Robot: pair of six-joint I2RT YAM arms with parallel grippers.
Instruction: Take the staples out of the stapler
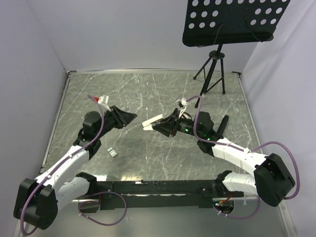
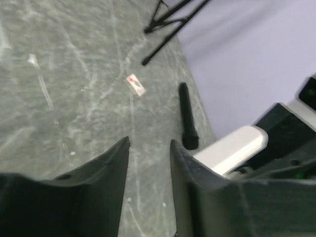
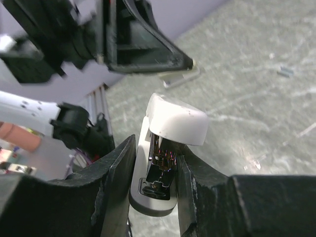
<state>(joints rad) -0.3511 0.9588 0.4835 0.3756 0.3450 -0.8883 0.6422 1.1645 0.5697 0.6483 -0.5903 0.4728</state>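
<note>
The cream-white stapler (image 1: pixel 152 121) is held above the table's middle by my right gripper (image 1: pixel 164 127), which is shut on it. In the right wrist view the stapler (image 3: pixel 177 117) stands between the jaws with its white top arm lifted off the silvery inner rail (image 3: pixel 163 158). My left gripper (image 1: pixel 124 117) is open and empty, hovering just left of the stapler's tip. In the left wrist view its gripper (image 2: pixel 149 144) shows bare table in the gap, with the stapler (image 2: pixel 232 148) to the right. A small grey strip of staples (image 1: pixel 113 152) lies on the table near the left arm.
A black music stand (image 1: pixel 229 19) on a tripod (image 1: pixel 212 69) stands at the back right. A black cylinder (image 1: pixel 224 123) lies right of the right arm, also in the left wrist view (image 2: pixel 187 116). A small white tag (image 2: pixel 136 84) and a tiny grey bit (image 1: pixel 126 109) lie on the table.
</note>
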